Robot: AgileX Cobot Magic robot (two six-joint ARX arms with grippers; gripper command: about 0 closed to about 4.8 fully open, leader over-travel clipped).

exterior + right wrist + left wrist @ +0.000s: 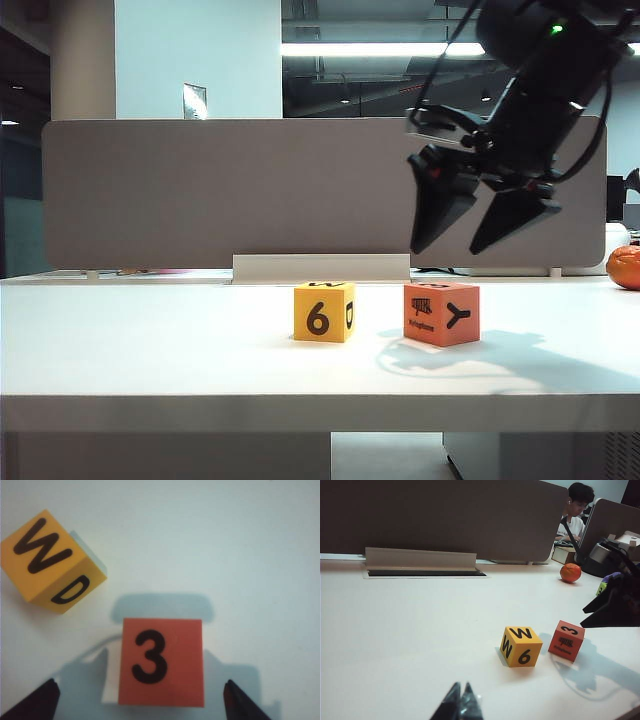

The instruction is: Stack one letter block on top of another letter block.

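1. The red block (441, 313) is sitting on the table (150, 370), just beside the yellow block (324, 312) and apart from it; a strip of bare table is showing between the 2.
2. Seen in the exterior view, the red block is lying to the right of the yellow block, on the side where the right arm is working.
3. The right gripper (478, 222) is being held in the air above the red block, well clear of its top, with the fingers spread wide and nothing between them.
4. In the right wrist view the red block (161, 661) is framed between the 2 fingertips (37, 700), its "3" face turned up to the camera; the gripper (145, 702) is straddling it with spare room on each side.
5. The red block's sides are lying square to the finger line, so a straight descent is judged to be what the next move calls for. The block is a cube, so no long axis is having to be matched.
6. The yellow block (50, 562) is sitting skewed relative to the red block, its "D" face turned toward it.
7. The left gripper (460, 705) is being held in the air, well away from the yellow block (520, 646); its tips are pressed together and are holding nothing.
8. The right arm is judged the nearer one for the pick.
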